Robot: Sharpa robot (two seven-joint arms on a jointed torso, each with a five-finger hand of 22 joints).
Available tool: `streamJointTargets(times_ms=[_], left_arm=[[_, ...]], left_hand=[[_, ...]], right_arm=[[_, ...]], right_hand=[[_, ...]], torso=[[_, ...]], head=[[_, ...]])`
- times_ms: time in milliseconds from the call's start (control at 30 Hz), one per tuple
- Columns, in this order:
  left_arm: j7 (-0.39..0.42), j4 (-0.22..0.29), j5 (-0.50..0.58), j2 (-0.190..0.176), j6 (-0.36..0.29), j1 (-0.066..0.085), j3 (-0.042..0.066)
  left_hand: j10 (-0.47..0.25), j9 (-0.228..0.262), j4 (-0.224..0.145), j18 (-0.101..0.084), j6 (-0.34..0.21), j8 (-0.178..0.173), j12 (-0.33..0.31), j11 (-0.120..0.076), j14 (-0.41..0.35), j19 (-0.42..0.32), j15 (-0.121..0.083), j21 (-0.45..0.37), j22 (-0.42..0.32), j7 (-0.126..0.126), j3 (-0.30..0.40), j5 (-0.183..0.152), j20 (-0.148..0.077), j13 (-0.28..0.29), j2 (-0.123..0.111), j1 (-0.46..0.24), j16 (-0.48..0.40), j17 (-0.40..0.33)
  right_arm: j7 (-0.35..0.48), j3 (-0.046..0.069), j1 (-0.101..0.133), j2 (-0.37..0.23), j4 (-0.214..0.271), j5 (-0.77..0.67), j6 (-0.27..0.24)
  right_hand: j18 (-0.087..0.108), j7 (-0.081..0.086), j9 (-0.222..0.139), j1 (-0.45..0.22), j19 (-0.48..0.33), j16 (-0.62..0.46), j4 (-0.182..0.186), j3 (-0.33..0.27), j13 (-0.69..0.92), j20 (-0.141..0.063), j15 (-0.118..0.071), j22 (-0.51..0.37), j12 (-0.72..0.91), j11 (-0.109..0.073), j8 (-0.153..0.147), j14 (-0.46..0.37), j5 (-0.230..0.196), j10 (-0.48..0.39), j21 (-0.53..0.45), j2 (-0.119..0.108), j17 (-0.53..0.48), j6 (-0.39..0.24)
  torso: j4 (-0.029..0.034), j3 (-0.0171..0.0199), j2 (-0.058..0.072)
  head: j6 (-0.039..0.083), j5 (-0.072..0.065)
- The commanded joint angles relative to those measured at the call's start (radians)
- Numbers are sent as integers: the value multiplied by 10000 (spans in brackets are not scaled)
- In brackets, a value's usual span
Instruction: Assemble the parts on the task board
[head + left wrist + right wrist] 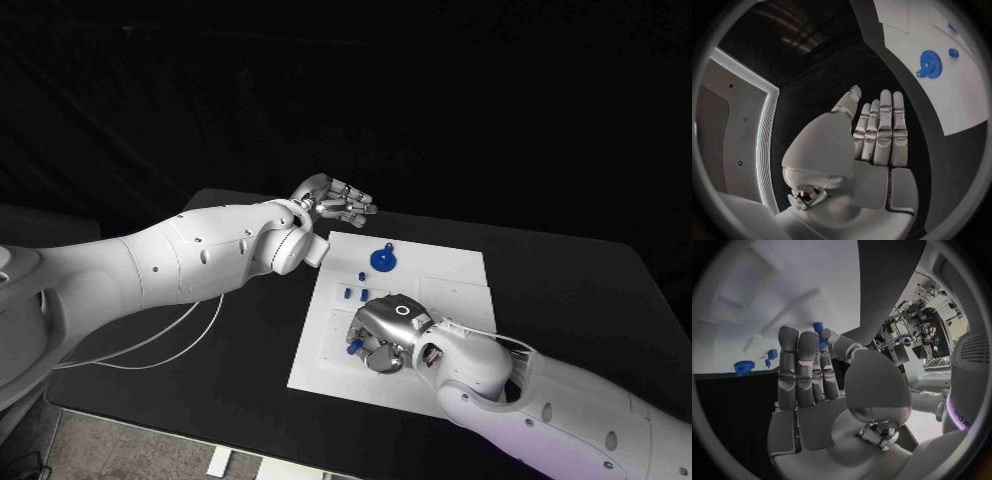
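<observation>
The white task board (pixel 447 280) lies in the middle of the black table. A blue gear (pixel 382 259) (pixel 929 62) (pixel 742 367) stands near its far edge, with small blue parts (pixel 356 292) (pixel 772 355) (pixel 953 52) just in front of it. My right hand (pixel 389 330) (pixel 811 375) hovers low over the board's near left part and pinches a small blue peg (pixel 355 346) (pixel 819 332) between thumb and fingertips. My left hand (pixel 332 197) (pixel 876 132) is held off the board's far left corner, fingers stretched out, holding nothing.
A white cable (pixel 173 340) trails over the table's left side under the left arm. Black table surface (pixel 577 280) lies bare to the right of the board.
</observation>
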Motion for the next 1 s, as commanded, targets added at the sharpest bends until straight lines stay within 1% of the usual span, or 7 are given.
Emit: streamJointTargets(times_ms=[33, 233, 633, 833, 867, 967, 1000], left_arm=[[75, 28, 57, 4, 93, 10, 10], [67, 18, 57, -1, 91, 10, 10], [62, 20, 57, 11, 103, 11, 10], [53, 30, 57, 0, 102, 12, 10], [51, 30, 57, -3, 102, 12, 10], [42, 34, 57, -11, 107, 12, 10], [38, 36, 57, -15, 109, 12, 10]], left_hand=[[-61, 4, -12, -156, -58, -24, 7, -22, -48, 68, 11, 42, -9, 28, 15, 40, 22, 5, 75, -48, 4, 2], [-62, 4, -8, -155, -58, -23, 8, -23, -52, 71, 13, 42, -36, 28, 4, 36, 25, 5, 73, -54, 4, 2], [-62, 4, -8, -155, -58, -23, 8, -23, -52, 71, 13, 42, -36, 28, 4, 36, 25, 5, 73, -54, 4, 2], [-63, 5, 13, -157, -51, -22, 7, -21, -57, 74, 16, 41, -60, 25, -3, 42, 27, 5, 85, -57, 2, 2], [-63, 5, 13, -157, -51, -22, 7, -21, -57, 74, 16, 41, -60, 25, -3, 42, 27, 5, 85, -57, 2, 2], [-63, 5, 13, -157, -51, -22, 7, -21, -57, 74, 16, 41, -60, 25, -3, 42, 27, 5, 85, -57, 2, 2], [-63, 5, 13, -157, -51, -22, 7, -21, -57, 74, 16, 41, -60, 25, -3, 42, 27, 5, 85, -57, 2, 2]], right_arm=[[-166, -83, -35, 37, -66, -432, 430], [-232, -149, -34, 145, -100, -639, 434], [-248, -234, -29, 374, -179, -738, 477], [-235, -329, -29, 400, -276, -571, 160], [-239, -336, -29, 390, -287, -548, 83], [-233, -347, -29, 361, -314, -466, -56], [-229, -350, -28, 351, -322, -433, -96]], right_hand=[[182, -4, 12, 18, 93, -66, -17, 36, 10, -23, -56, 15, 20, -68, 69, -28, 16, 126, -94, 97, -10, 52], [184, -8, 13, 4, 93, -75, -20, 56, 11, -20, -57, 36, 22, -72, 70, -30, 17, 142, -141, 75, -16, 68], [201, 2, 9, -73, 103, -88, -7, 133, 13, 13, -30, 67, 22, -57, 65, -30, 35, 107, -294, 12, -48, 49], [241, 88, -6, -130, 108, -77, 48, -151, 8, 124, 83, 50, 18, 55, 53, -26, 46, -270, -462, -169, -121, -306], [240, 116, -25, -157, 106, -75, 35, -215, -6, 133, 106, 43, -4, 102, 22, -22, 20, -418, -485, -273, -123, -444], [245, 179, -22, -173, 114, -65, 72, -360, -6, 204, 195, 18, 4, 198, 39, -12, 20, -719, -554, -403, -133, -730], [248, 213, -36, -232, 107, -67, 73, -436, -15, 224, 234, -9, -8, 253, 19, -11, 17, -875, -620, -526, -138, -859]], torso=[[11, -2, 3], [18, 5, 9], [13, 1, 6], [9, -3, -2], [9, -5, -3], [-3, -4, -6], [-2, -3, -3]], head=[[5, 5], [5, -11], [-70, 33], [-97, 43], [-99, 39], [-98, 52], [-98, 55]])
